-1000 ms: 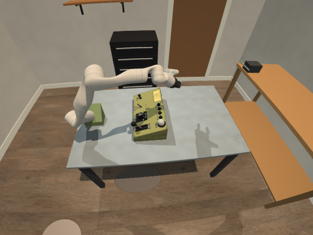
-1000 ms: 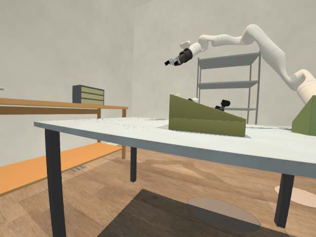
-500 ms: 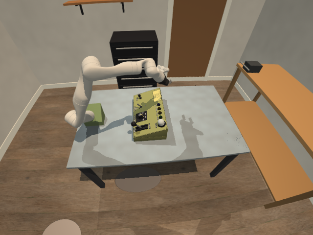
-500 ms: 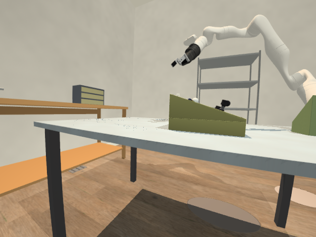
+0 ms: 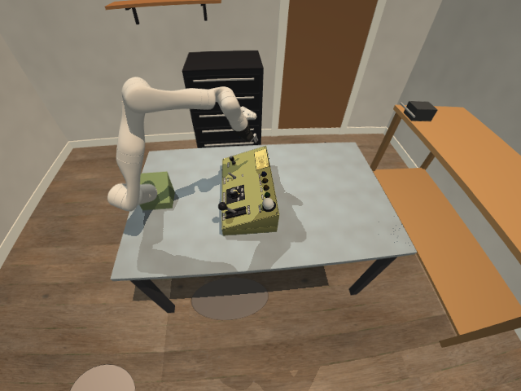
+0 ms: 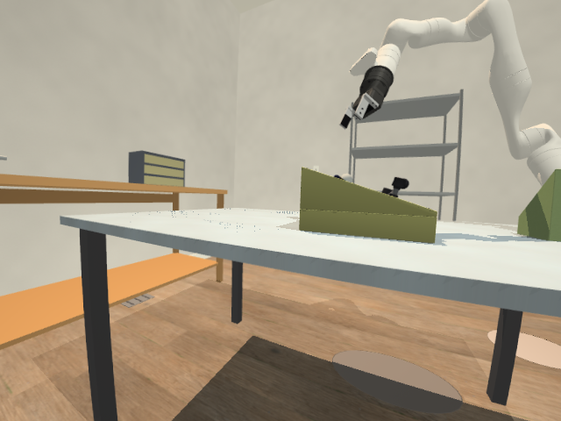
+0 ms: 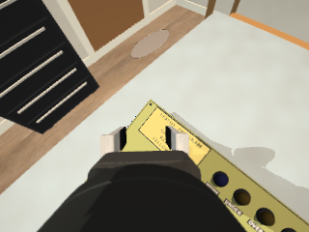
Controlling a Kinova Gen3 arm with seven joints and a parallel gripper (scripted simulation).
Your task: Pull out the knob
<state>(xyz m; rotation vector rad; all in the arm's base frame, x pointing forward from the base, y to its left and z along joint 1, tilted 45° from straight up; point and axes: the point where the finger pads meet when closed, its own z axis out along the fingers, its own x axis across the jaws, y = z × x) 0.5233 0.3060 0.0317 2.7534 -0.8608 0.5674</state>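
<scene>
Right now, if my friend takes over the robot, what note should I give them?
Gripper: open, holding nothing, up in the air above the far, raised end of the console, over its yellow label plate. It touches nothing.
Console: sits on the grey table, well in from the edges, sloped face up.
Controls: a row of dark round knobs runs down the side nearest the gripper; the blue one nearest the label plate is MODE. A white ball knob and black levers sit further along.
Done: nothing gripped yet.
Left: move over MODE, come down, grip it, pull gently so the console does not slide.
</scene>
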